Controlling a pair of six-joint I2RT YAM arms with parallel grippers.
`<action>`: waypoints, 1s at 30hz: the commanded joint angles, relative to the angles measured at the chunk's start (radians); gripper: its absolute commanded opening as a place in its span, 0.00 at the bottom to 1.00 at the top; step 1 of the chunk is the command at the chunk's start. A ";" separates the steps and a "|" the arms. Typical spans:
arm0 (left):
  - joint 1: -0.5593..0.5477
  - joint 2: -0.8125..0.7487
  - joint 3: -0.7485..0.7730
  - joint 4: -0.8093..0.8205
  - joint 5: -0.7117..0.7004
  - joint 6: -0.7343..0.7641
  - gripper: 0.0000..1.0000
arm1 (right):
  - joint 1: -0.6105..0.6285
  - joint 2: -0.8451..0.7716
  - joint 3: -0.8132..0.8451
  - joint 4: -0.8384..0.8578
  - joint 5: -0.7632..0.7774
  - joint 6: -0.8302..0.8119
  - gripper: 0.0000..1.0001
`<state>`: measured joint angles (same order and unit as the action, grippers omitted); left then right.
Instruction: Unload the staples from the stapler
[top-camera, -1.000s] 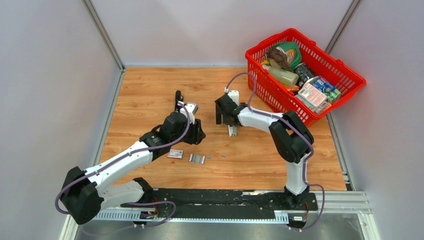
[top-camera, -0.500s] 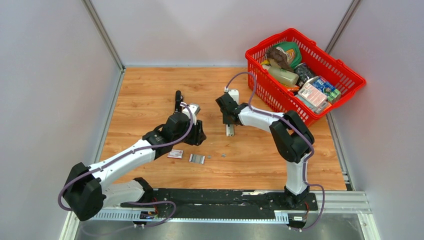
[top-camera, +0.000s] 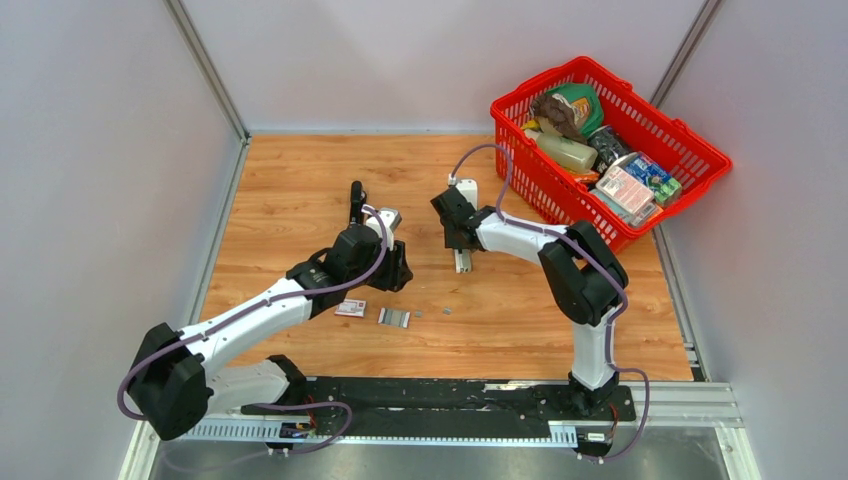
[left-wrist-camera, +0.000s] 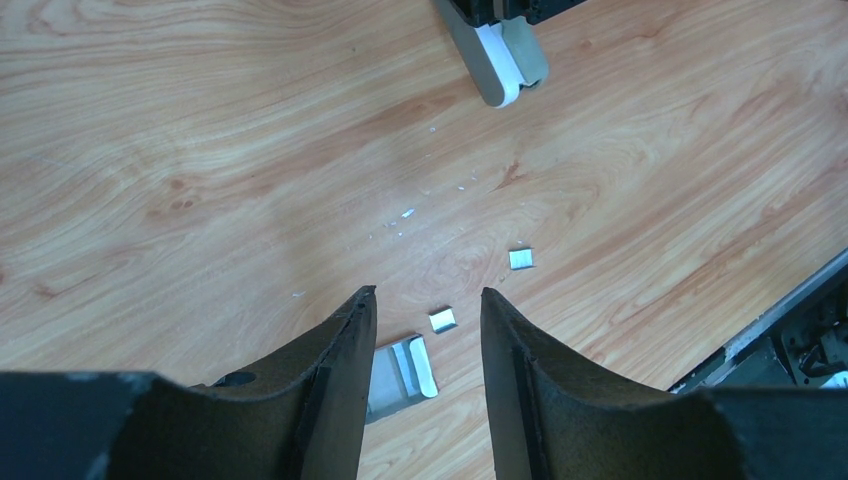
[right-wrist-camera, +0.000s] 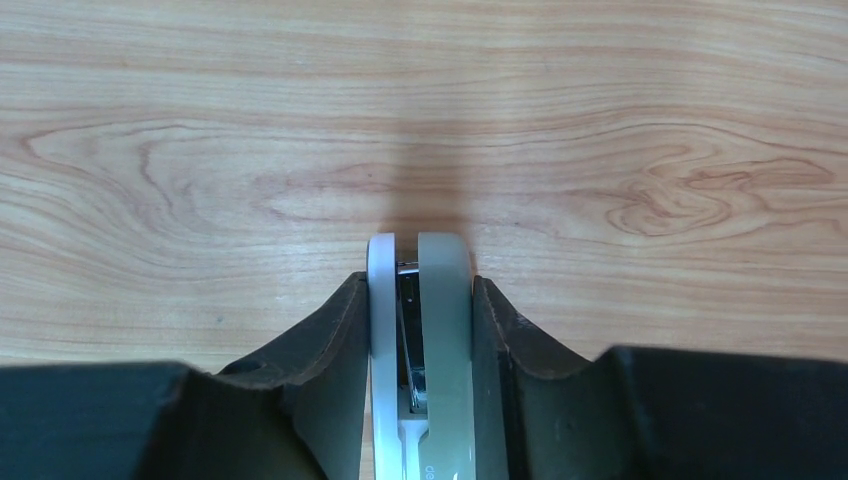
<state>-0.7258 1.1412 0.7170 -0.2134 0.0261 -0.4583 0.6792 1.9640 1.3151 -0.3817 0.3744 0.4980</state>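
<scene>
A grey-and-white stapler (right-wrist-camera: 420, 330) lies on its side on the wooden table, with a metal channel showing between its two halves. My right gripper (right-wrist-camera: 420, 285) is shut on it, a finger pressed flat against each side. From above, only the stapler's near end (top-camera: 462, 260) shows below the right gripper (top-camera: 457, 232). It also shows at the top of the left wrist view (left-wrist-camera: 497, 60). A ribbed strip of staples (left-wrist-camera: 400, 370) and two small bits (left-wrist-camera: 442, 320) lie on the table under my left gripper (left-wrist-camera: 425, 293). That gripper is open and holds nothing. From above, the strip (top-camera: 394, 317) lies in front of the left gripper (top-camera: 398, 272).
A small red-and-white box (top-camera: 351, 308) lies left of the staple strip. A red basket (top-camera: 680, 200) full of groceries stands at the back right. Tiny metal specks are scattered on the wood between the arms. Grey walls close in the table on three sides.
My right gripper stood wide open over the stapler and has now closed on its sides. The left arm has shifted only slightly, with its jaws unchanged.
</scene>
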 joint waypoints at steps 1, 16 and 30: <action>0.002 -0.021 0.036 0.005 0.003 0.018 0.50 | 0.013 -0.019 0.041 -0.035 0.136 -0.050 0.00; 0.002 -0.093 0.012 -0.027 -0.014 0.021 0.50 | 0.100 0.105 0.160 -0.333 0.743 -0.121 0.04; 0.002 -0.164 -0.017 -0.075 -0.023 0.007 0.50 | 0.164 0.239 0.256 -0.459 0.802 0.007 0.55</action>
<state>-0.7258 0.9993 0.7113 -0.2741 0.0128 -0.4549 0.8307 2.2131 1.5177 -0.8307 1.1137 0.4561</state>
